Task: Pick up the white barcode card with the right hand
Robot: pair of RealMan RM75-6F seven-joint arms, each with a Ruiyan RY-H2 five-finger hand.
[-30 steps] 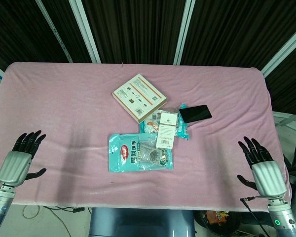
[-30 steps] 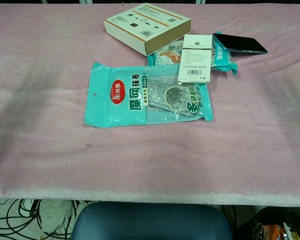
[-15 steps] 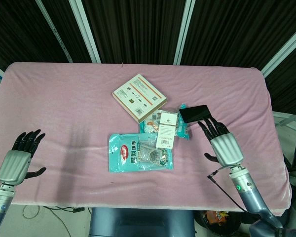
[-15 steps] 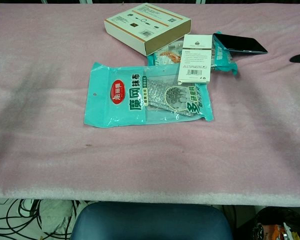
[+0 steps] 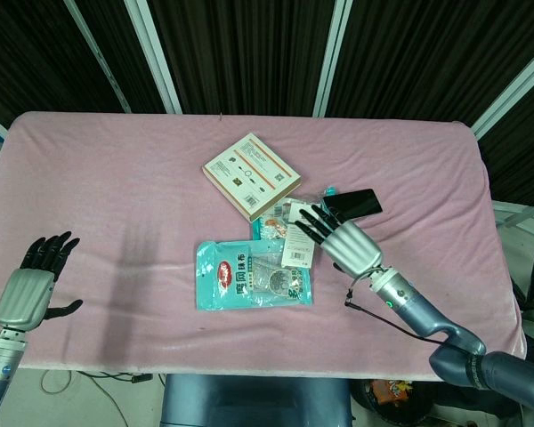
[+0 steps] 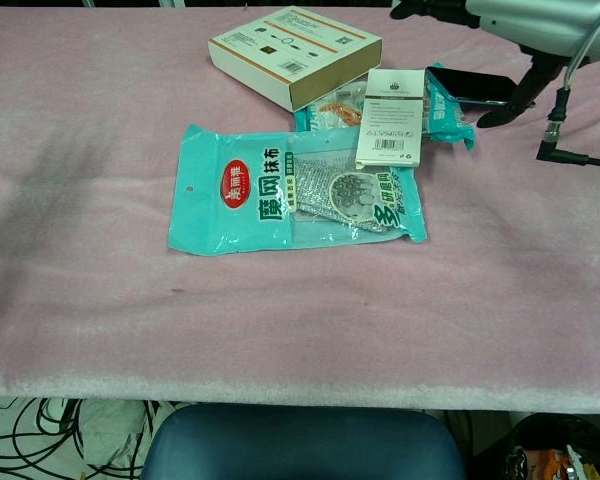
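The white barcode card (image 5: 299, 253) (image 6: 392, 118) lies flat on top of a small teal packet (image 6: 443, 108), with its lower end on a big teal pouch (image 5: 254, 274). My right hand (image 5: 345, 244) hovers over the card's right side with spread fingers (image 5: 310, 219) reaching across its upper part; it holds nothing. In the chest view this hand (image 6: 525, 20) sits at the top right, above the card, with its thumb hanging down near the phone. My left hand (image 5: 31, 289) stays open at the table's near left edge, far from the card.
A flat cardboard box (image 5: 252, 174) (image 6: 295, 55) lies behind the card. A black phone (image 5: 354, 204) (image 6: 485, 88) rests to the card's right, partly on the small packet. The big teal pouch (image 6: 295, 190) lies in front. Pink cloth (image 5: 116, 196) covers the table.
My right hand has swung from the table's near right edge leftward and forward to over the card and phone. The left hand and all objects have stayed put.
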